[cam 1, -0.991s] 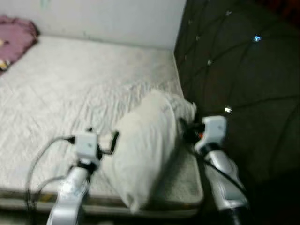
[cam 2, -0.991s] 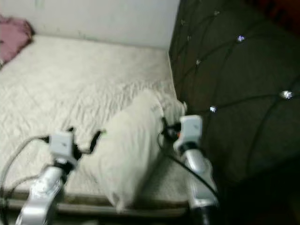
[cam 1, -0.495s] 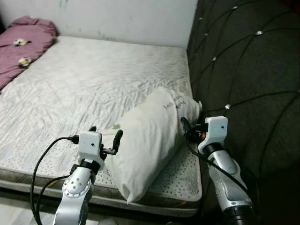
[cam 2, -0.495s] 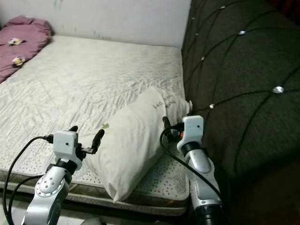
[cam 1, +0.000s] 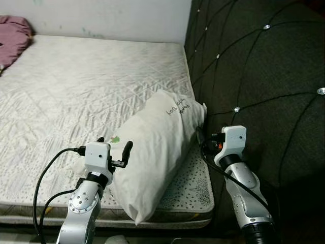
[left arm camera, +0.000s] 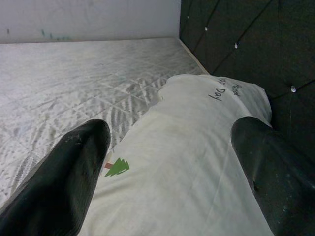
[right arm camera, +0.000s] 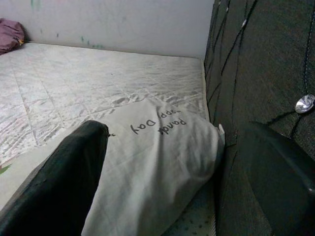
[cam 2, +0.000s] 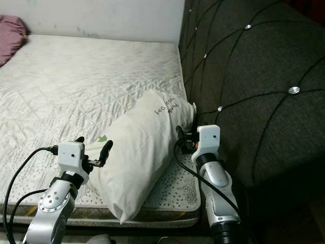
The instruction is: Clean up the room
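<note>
Lying on the bare mattress, a cream pillow (cam 1: 157,152) sits between two raised grippers.

Its far end, printed with dark lettering, presses against the dark tufted headboard (cam 1: 254,76), while its near end hangs over the mattress (cam 1: 76,86) edge toward the robot; a small green tree print marks the side facing the left arm. The left gripper (cam 1: 112,151) hovers just beside the pillow's left flank, fingers spread wide, and in its wrist view the pillow lies in the gap between them without visible contact. The right gripper (cam 1: 200,140) is at the pillow's right side, squeezed between it and the headboard, its fingers likewise spread wide in its wrist view. A purple blanket (cam 1: 12,38) is bunched at the far left corner of the mattress, by the pale wall (cam 1: 101,15).
</note>
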### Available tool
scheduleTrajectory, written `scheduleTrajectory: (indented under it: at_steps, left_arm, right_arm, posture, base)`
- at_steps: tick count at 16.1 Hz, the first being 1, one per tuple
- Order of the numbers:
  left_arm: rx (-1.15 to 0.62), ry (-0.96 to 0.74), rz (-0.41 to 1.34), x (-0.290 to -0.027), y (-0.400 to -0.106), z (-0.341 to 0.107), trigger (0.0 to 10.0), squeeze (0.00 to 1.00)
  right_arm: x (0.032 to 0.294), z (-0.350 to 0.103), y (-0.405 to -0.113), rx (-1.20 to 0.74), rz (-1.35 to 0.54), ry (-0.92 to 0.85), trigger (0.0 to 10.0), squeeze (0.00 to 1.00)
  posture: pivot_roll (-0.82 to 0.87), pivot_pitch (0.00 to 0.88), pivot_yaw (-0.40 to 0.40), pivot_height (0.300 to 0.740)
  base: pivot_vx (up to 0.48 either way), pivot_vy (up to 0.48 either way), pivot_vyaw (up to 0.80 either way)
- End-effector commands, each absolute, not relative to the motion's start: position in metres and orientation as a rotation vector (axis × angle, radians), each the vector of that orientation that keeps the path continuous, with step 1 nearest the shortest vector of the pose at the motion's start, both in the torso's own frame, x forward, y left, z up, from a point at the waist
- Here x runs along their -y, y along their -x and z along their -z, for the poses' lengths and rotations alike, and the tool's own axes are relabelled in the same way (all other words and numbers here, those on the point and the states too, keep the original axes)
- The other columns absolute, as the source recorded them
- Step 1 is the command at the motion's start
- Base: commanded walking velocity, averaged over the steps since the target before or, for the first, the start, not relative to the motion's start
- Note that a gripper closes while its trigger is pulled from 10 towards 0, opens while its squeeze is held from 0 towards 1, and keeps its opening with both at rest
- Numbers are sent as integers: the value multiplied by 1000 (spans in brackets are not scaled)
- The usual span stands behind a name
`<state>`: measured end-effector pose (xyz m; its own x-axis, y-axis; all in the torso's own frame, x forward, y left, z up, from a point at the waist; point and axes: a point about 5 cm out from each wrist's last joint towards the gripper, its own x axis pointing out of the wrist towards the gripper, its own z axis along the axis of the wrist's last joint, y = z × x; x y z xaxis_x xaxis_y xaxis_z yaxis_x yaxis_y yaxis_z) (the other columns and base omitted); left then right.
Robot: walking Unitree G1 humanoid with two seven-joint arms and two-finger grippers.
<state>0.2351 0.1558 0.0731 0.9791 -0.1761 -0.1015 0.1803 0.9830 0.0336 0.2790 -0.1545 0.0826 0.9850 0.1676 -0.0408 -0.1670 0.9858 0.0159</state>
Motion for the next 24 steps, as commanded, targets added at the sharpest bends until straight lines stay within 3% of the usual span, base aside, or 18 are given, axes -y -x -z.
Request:
scheduleTrajectory:
  at_steps: [1, 4, 7, 15, 24]
  left_arm:
    - [-98, -41, 169, -157, -236, -74, 10000, 0]
    - [-99, -44, 174, -156, -236, -75, 10000, 0]
    - [-95, -30, 181, -156, -236, -75, 10000, 0]
    - [-85, -35, 120, -163, -237, -77, 10000, 0]
    - [-72, -18, 93, -166, -239, -79, 10000, 0]
  right_arm:
    - [155, -83, -280, -47, -167, -7, 10000, 0]
    - [155, -84, -280, -39, -166, -22, 10000, 0]
    - [153, -85, -281, -37, -175, -36, 10000, 0]
    - [153, -85, -280, -32, -170, -42, 10000, 0]
    - [152, -82, -280, -59, -179, 8, 10000, 0]
  posture:
    - [-3, 0, -46, 740]
    - [-4, 0, -46, 740]
    - [-4, 0, -45, 740]
    - [-5, 0, -43, 652]
    - [-7, 0, -47, 652]
  base:
    - [0, 0, -800]
    - [0, 0, -800]
    - [0, 0, 0]
    - [0, 0, 0]
    - [0, 0, 0]
